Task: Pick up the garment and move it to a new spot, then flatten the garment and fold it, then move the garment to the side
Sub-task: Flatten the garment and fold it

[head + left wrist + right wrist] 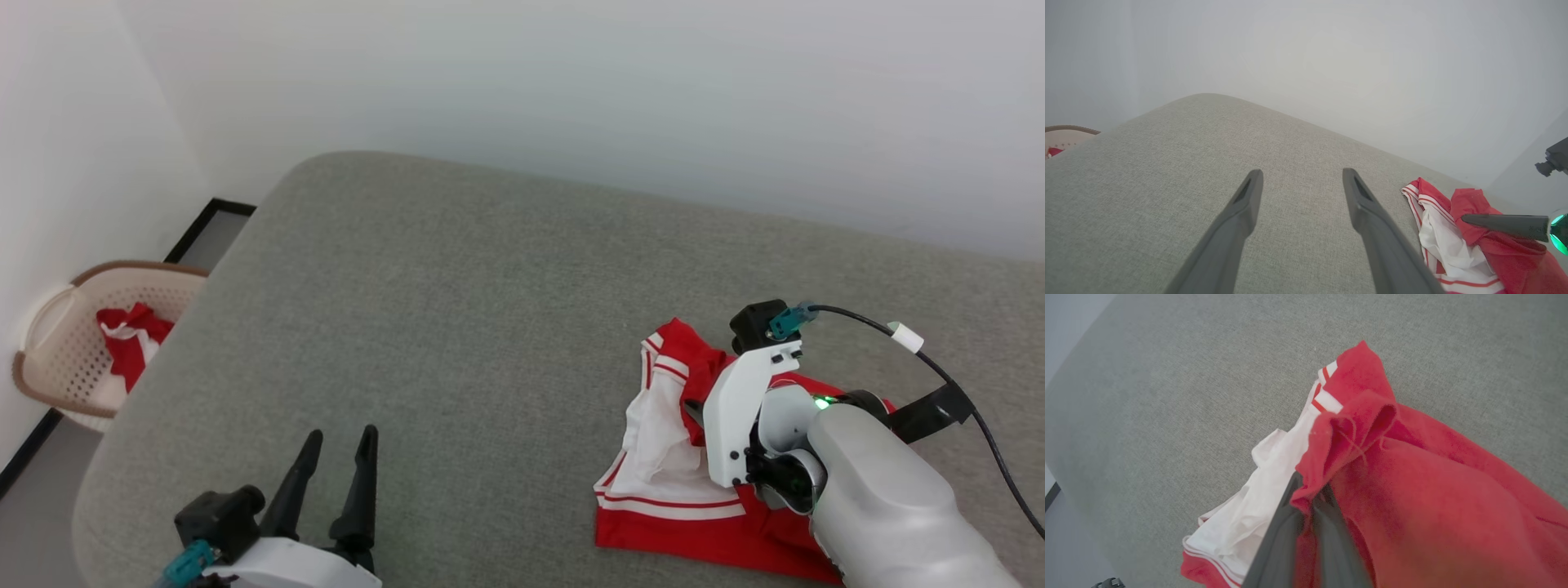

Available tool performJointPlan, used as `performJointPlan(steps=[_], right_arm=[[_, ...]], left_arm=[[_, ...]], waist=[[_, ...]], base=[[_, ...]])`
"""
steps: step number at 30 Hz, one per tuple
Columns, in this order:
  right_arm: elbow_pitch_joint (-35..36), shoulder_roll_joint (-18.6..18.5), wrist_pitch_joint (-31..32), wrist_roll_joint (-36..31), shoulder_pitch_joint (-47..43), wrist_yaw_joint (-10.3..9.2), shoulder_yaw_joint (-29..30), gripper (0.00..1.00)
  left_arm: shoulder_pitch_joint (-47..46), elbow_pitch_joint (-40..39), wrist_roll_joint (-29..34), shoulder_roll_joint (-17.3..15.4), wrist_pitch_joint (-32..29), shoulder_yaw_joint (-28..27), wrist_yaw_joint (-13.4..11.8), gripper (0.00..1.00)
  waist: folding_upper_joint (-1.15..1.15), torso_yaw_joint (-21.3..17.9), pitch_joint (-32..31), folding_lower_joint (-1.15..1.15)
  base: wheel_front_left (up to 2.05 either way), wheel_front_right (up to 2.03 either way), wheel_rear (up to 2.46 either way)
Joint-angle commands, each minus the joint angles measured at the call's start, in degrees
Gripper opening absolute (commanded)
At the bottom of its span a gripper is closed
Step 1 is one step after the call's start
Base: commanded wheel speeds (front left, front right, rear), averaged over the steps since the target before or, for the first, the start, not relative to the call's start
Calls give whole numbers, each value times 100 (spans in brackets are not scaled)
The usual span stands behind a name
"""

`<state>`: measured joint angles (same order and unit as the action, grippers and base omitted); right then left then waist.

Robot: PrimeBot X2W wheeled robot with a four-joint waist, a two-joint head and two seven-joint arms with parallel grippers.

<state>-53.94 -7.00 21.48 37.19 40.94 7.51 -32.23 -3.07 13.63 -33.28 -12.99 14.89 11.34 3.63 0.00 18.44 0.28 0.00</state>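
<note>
Plainly the shirt (pixel 665 457) is light and limp. It will sag, stretch and trail from whatever point is pinched, and it carries no risk of breaking. It lies crumpled at the near right of the grey cushion (pixel 457 327), with a white sleeve and its striped trim turned up on the left and red cloth heaped on the right.

The right claw (pixel 1308 490) is closed narrow on a raised fold of the red cloth near the middle of the heap. A grip there will probably lift a bunch rather than a clean edge, so a shoulder or hem corner would serve better for flattening. The left claw (pixel 343 434) stands wide and empty above the near left of the cushion, well apart from the shirt.

Bare cushion spreads across the middle and far left, giving plenty of room. The red hem sits near the cushion's near edge. Past the rounded left edge a basket (pixel 49 322) stands on the floor, so dragged cloth could slip off there.
</note>
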Motion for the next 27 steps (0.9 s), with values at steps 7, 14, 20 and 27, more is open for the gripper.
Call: performJointPlan(steps=[7,14,20,27], right_arm=[[-347,170,-211,-44,248,-5,-152,100],[-45,212,-92,204,328,-5,-509,100],[611,-3,-208,549,233,-5,-757,100],[1454,-530,-641,763,46,-5,-864,100]], left_arm=[[-125,133,61,70,26,-79,94,100],[34,78,127,63,19,-331,122,100],[142,5,223,21,19,-507,146,100],[336,-172,289,-25,20,-722,135,100]], waist=[[0,57,76,0],[0,-230,-46,0],[0,-543,-190,0],[0,-1012,-335,0]], base=[[0,0,0],[0,0,0],[0,0,0],[0,0,0]])
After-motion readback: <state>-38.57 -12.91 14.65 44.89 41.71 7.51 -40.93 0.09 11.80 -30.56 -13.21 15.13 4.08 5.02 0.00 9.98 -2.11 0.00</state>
